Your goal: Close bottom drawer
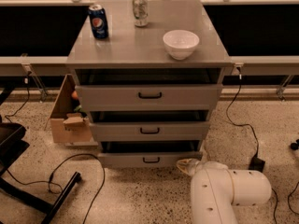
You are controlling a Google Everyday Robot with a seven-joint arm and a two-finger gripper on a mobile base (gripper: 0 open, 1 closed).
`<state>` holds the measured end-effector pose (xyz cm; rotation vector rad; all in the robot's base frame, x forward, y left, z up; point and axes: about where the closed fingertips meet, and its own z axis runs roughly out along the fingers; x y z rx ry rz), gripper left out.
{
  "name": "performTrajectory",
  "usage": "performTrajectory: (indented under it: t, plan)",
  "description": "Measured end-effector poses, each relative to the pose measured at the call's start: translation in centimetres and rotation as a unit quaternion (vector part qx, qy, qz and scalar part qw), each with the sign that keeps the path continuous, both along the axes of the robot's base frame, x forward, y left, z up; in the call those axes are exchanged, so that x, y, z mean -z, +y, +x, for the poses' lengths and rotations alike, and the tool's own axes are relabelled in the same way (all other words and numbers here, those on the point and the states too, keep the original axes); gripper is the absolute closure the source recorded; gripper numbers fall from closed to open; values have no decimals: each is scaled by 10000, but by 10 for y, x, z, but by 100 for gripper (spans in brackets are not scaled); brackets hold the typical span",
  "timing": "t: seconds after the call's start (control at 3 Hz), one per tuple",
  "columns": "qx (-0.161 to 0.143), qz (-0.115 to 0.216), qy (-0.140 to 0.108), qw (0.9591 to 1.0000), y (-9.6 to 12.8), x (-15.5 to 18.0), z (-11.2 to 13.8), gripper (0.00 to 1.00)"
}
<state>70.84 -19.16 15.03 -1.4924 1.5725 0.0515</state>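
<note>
The gripper [188,165] hangs low, pointing left (pale, yellowish tip); the bulky white arm [226,192] bends just right of and below it.

- Worktop: blue can [98,21] near back-left corner, silver can [139,10] at back edge, white bowl [181,44] by right edge; the front-left stretch gives passage.
- Under front-right corner: gripper [187,164] at the right end of the bottom drawer [149,159].
- Beside left edge: cardboard box [65,120] on the floor.
</note>
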Motion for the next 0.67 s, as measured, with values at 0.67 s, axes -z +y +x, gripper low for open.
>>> performTrajectory:
  t: [0.67]
  plan:
    - [24, 10, -70, 10000, -8, -9, 19, 63]
